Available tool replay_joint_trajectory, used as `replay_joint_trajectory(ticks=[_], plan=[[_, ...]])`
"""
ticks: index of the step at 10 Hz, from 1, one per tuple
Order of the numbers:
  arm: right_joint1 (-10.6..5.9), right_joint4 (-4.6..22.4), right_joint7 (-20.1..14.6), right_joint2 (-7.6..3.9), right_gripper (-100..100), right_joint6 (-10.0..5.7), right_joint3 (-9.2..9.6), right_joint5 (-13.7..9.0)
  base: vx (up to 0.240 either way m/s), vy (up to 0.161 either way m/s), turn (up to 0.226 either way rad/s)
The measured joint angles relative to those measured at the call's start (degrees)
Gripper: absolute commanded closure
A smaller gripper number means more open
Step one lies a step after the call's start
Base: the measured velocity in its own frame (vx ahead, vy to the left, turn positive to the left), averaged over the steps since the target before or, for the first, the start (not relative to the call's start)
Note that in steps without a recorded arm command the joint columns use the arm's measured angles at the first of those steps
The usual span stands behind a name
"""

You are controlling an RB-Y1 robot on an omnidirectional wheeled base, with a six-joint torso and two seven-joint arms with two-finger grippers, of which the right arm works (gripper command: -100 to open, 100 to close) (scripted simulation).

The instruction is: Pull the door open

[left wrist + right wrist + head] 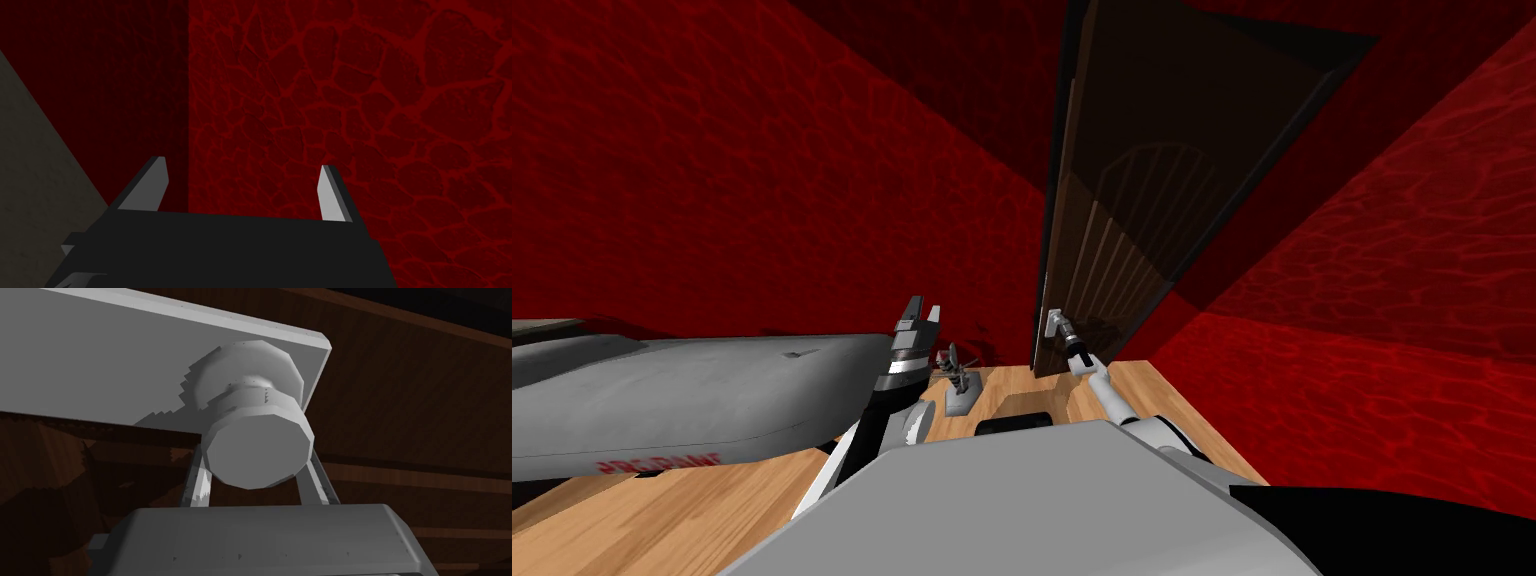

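Observation:
A dark brown panelled door [1122,200] stands ahead between red walls. A grey plate [1053,320] with a round knob sits near its lower left edge. My right gripper [1067,338] reaches up to that knob. In the right wrist view the grey knob [260,443] juts from the plate [125,363] against the door [400,413]. My right gripper [257,460] is shut on the knob, both fingers [197,480] pressing its sides. My left gripper [917,315] is held up left of the door, open and holding nothing [242,172], facing a red wall.
Red walls [762,180] close in on both sides of the door. The floor [712,510] is light wood. A small grey object [959,385] stands on it near the door's foot. A black area [1412,530] lies at the lower right.

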Motion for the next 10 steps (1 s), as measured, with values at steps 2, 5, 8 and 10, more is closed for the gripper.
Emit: replay_joint_trajectory(ticks=[2,5,8,10], plan=[[-0.07,0.23,-2.74,0.08,100,0.22,-0.08,-2.32,-0.055,-0.042,0.102],[0.12,0.2,-7.01,0.02,100,0.44,-0.29,-5.83,-0.064,-0.046,0.126],[0.54,-0.48,-11.01,0.28,100,1.31,-0.44,-9.3,-0.055,-0.05,0.114],[0.67,-0.75,-13.98,0.25,100,1.73,-0.69,-12.04,-0.071,-0.041,0.103]])
